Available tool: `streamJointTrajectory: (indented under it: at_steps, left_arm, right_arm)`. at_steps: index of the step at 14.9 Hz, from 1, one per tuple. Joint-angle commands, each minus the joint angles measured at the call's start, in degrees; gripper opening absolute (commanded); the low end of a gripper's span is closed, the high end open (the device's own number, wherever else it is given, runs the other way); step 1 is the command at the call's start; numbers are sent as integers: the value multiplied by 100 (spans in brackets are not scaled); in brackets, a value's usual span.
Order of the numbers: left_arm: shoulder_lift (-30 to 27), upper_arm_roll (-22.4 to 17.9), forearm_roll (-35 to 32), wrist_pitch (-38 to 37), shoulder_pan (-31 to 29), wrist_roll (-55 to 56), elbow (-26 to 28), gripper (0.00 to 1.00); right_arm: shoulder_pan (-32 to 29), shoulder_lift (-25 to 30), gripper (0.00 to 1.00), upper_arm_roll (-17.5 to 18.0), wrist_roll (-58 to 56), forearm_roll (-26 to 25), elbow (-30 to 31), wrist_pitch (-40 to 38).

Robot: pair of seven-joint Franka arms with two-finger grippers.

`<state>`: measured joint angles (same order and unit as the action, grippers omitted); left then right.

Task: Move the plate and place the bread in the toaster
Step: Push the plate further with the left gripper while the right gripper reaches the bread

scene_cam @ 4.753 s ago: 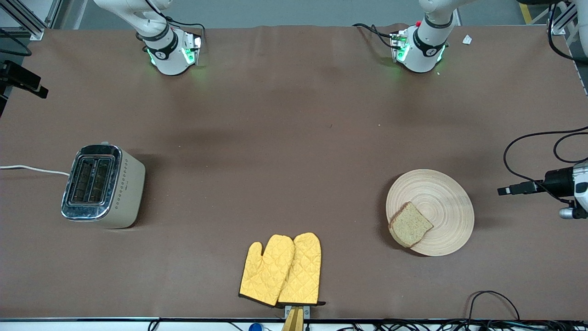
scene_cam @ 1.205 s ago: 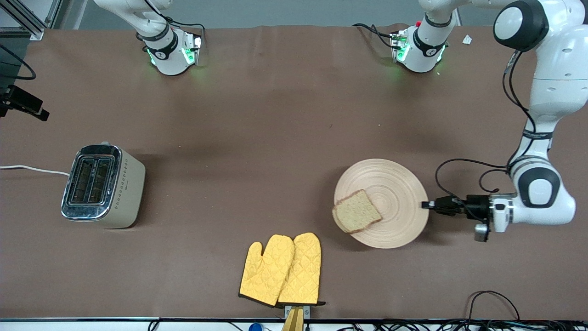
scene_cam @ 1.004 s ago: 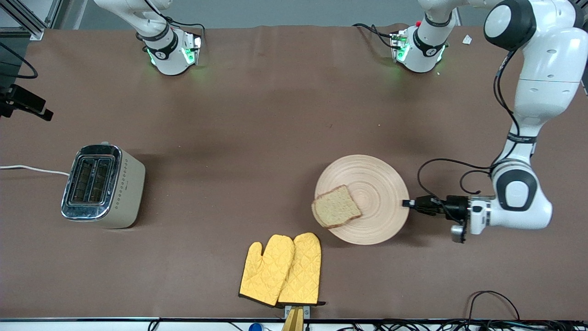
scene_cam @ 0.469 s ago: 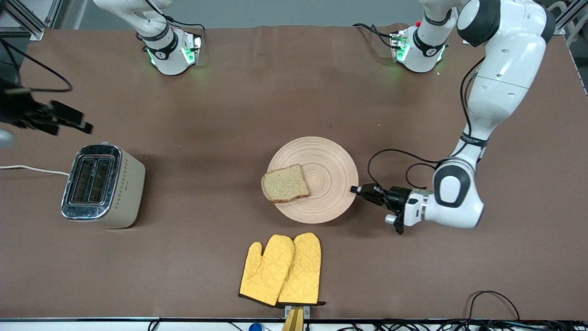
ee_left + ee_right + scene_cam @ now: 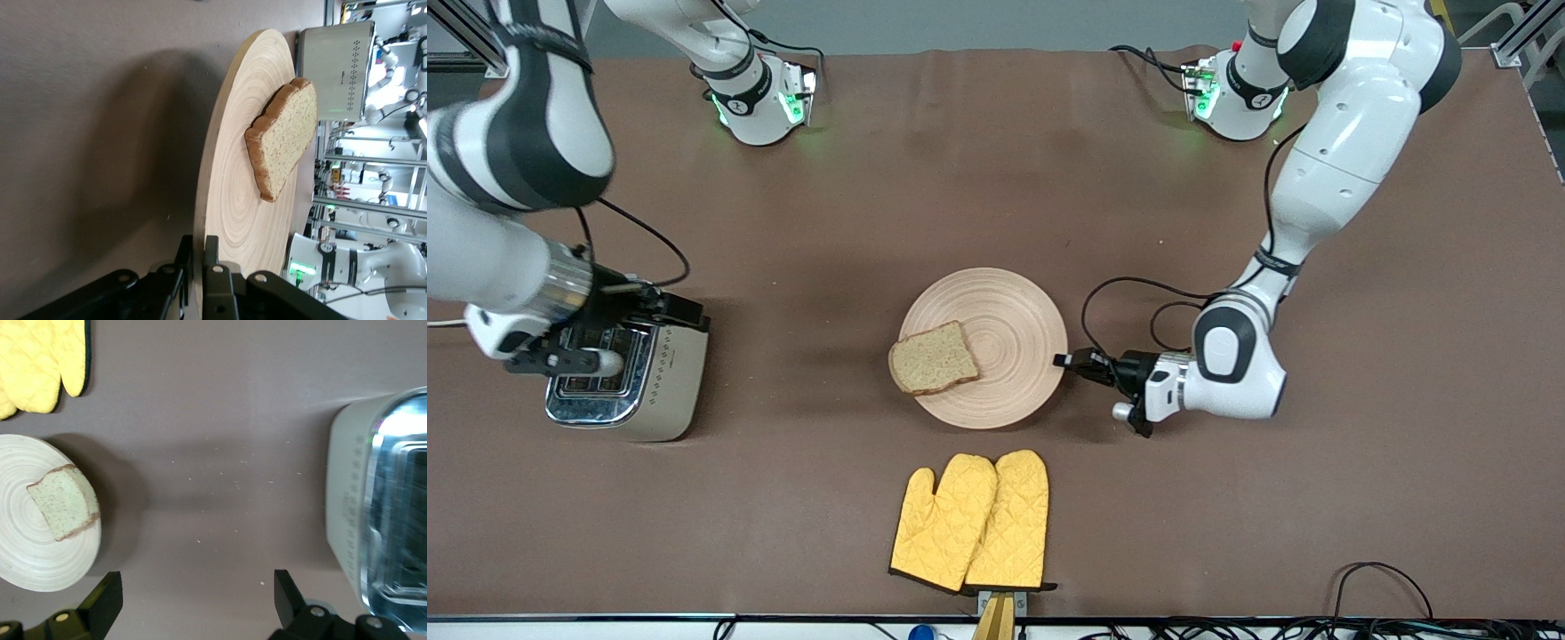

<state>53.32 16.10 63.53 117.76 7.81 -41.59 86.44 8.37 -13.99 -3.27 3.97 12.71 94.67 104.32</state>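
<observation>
Gripping the plate (image 5: 996, 333) rim, the left gripper (image 5: 1065, 361) has its fingers pinched tight on it mid-worktop; the bread (image 5: 932, 357) lies at the plate's toaster-side edge and could slide off on a jolt; right gripper (image 5: 636, 307), fingers wide and empty, hovers over the toaster (image 5: 667, 373).

No text, label, brand or number can be read on anything in view
</observation>
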Motion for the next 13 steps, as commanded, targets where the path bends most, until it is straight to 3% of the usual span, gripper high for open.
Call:
streamJointTrajectory:
  at_steps: [1,8,9,10,11,13]
  left_arm:
    - [117,24,721,-26,124,-604,22,1]
    - [143,24,740,124,195,-666,162,7]
    - [135,16,705,124,204,-684,162,27]
    - [117,16,705,150,221,-675,162,54]
    - [91,16,714,150,213,-649,171,100]
    - [38,16,705,142,99,-413,162,100]
  right_arm:
    - [165,-322,100,-24,25,484,78,351]
    - [577,-990,100,-7,16,846,649,2108]
    - [613,-1052,100,37,-71,995,649,2223]
    - [674,-1105,100,98,-150,1066,649,2355]
    - [770,-1132,100,151,-307,1067,667,2513]
    - [1016,-1141,100,160,-467,1067,868,2768]
